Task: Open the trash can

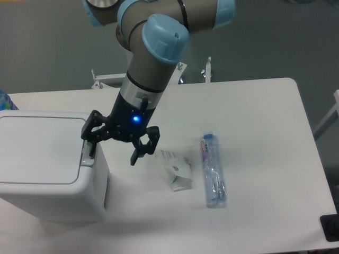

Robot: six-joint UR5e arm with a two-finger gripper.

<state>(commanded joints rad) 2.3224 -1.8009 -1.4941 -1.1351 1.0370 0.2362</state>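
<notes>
The trash can (45, 164) is a large white boxy bin at the left of the table, its flat lid down. A grey push tab (86, 157) sits on its right edge. My gripper (113, 153) hangs open at the bin's right side. Its left fingertip (92, 151) is at the push tab; whether it touches I cannot tell. The right fingertip (135, 157) hangs over the table beside the bin. Nothing is held between the fingers.
A crumpled whitish plastic wrapper lies on the table just right of the gripper. A crushed clear plastic bottle (213, 170) with a blue cap lies further right. A metal bracket (106, 79) is at the table's far edge.
</notes>
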